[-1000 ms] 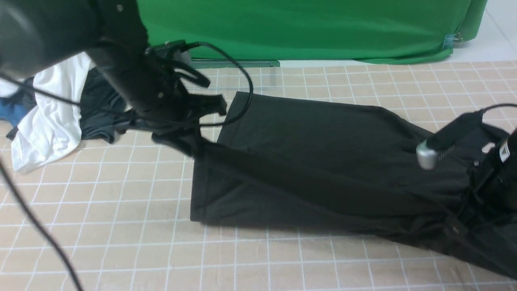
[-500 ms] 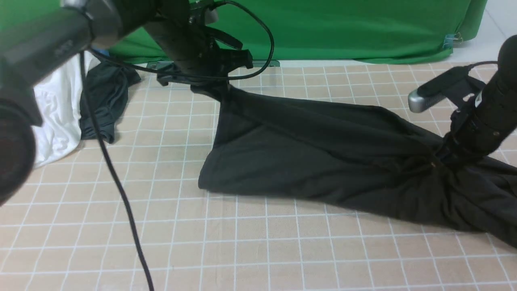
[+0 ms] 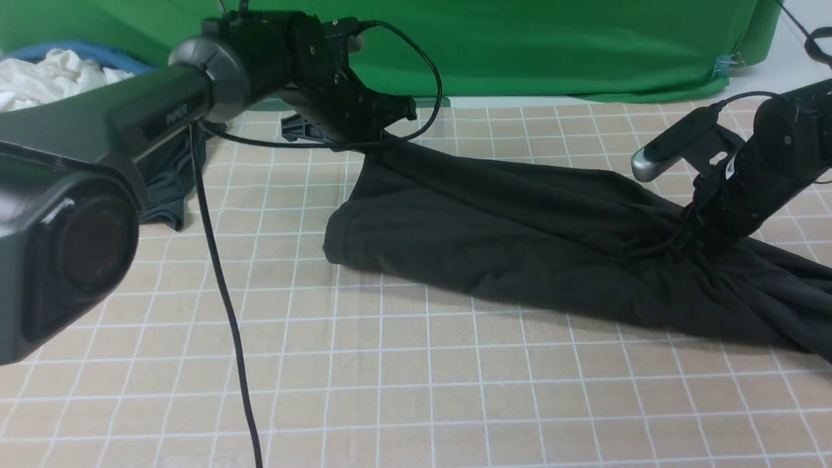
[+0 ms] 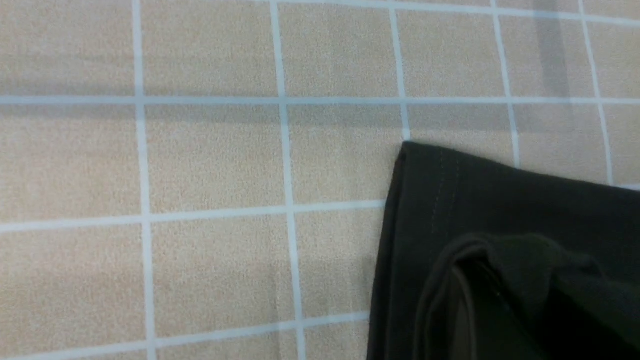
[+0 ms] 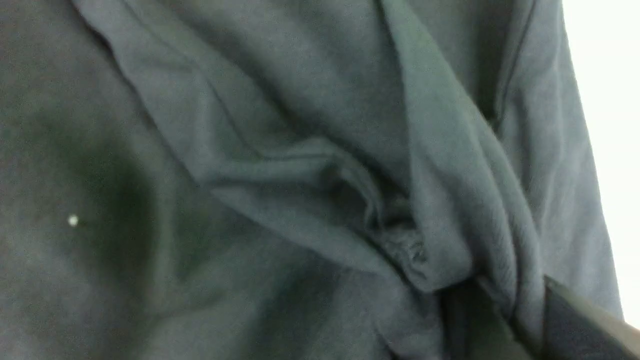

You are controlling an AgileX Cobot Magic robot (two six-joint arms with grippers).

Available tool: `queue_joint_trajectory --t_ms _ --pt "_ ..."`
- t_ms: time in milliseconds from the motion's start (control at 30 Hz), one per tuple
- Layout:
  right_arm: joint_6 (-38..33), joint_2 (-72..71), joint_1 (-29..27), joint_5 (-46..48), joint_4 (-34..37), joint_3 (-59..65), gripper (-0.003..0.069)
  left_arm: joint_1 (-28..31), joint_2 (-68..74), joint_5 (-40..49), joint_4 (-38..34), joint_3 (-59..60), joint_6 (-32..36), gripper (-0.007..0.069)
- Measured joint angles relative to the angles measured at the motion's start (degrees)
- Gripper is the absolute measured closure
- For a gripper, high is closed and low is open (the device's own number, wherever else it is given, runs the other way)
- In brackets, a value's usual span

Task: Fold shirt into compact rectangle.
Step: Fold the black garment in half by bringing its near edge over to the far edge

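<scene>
Shirt [image 3: 520, 240] lies lengthwise across the gridded table [image 3: 416, 390], with the left gripper at its left end and the right gripper partway along.
The left gripper [image 3: 364, 133] is closed on the shirt's far left corner, low over the table near the green cloth [image 3: 552, 45]; the hem doubles over at that grip. The right gripper [image 3: 679, 244] presses into bunched fabric short of the shirt's right end, where folds converge between its fingers; it cannot be told whether it clamps them. A grey garment [image 3: 169, 195] and a white garment [image 3: 39, 78] lie at far left, apart from the shirt.
</scene>
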Motion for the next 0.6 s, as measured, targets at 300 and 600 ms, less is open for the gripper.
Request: queue_joint_trajectory --t_ms 300,600 --pt "0.7 -2.2 0.0 5.8 -0.1 -5.8 0.0260 0.1 -0.4 1.8 2.1 -1.6 -0.2 0.0335" --pt "-1.0 -6.7 0.1 20.1 10.7 -12.3 0.0293 0.2 -4.4 15.3 3.6 -10.7 -0.5 0.0074"
